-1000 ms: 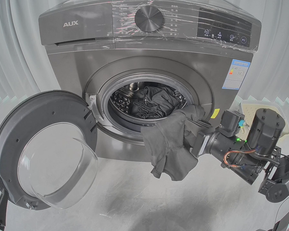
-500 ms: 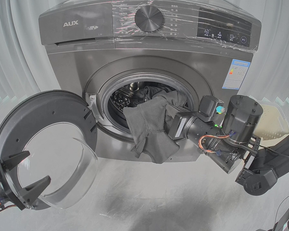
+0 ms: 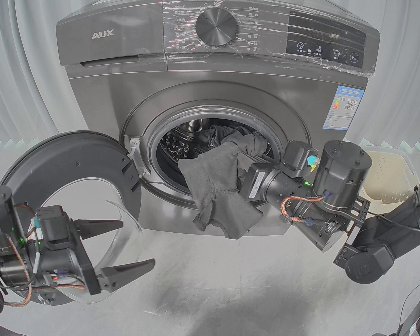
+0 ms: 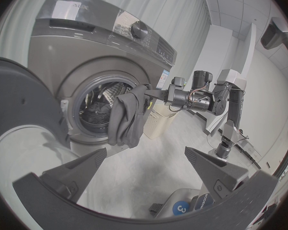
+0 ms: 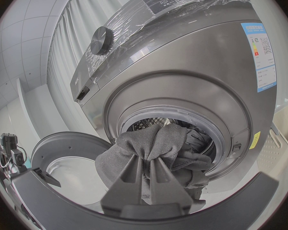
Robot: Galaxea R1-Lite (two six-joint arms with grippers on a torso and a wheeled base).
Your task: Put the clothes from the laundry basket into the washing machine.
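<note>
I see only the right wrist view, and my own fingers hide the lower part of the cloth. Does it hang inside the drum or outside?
Observer: Mostly outside. The dark cloth hangs from the right gripper in front of the washing machine opening, and its lower end is below the rim.
Operator: Is the drum empty behind it?
Observer: No, other dark clothes lie in the drum.
Operator: Where is the left gripper?
Observer: The left gripper is open and holds nothing, low and close by the open door.
</note>
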